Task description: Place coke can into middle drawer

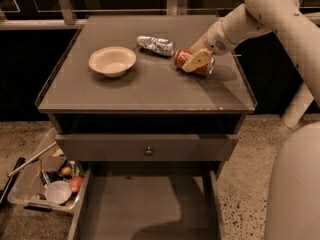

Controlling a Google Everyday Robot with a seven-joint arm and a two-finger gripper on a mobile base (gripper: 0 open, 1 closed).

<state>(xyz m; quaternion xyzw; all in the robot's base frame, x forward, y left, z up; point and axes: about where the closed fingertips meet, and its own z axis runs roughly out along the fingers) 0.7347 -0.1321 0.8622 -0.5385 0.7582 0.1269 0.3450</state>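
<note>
The coke can (pixel 180 57) lies on its side on the cabinet top (pixel 150 91), right of centre, red with a silver end. My gripper (pixel 195 61) comes down from the upper right and sits right on the can, with a cream part of it across the can's front. Red shows on both sides of that part. The middle drawer (pixel 145 209) is pulled out at the bottom of the view, its flat grey floor bare.
A crumpled silver can (pixel 156 45) lies just left of the coke can. A cream bowl (pixel 112 60) stands on the left of the top. A drawer front with a round knob (pixel 148 149) is above the open drawer. A plastic bin of clutter (pixel 47 181) sits on the floor at left.
</note>
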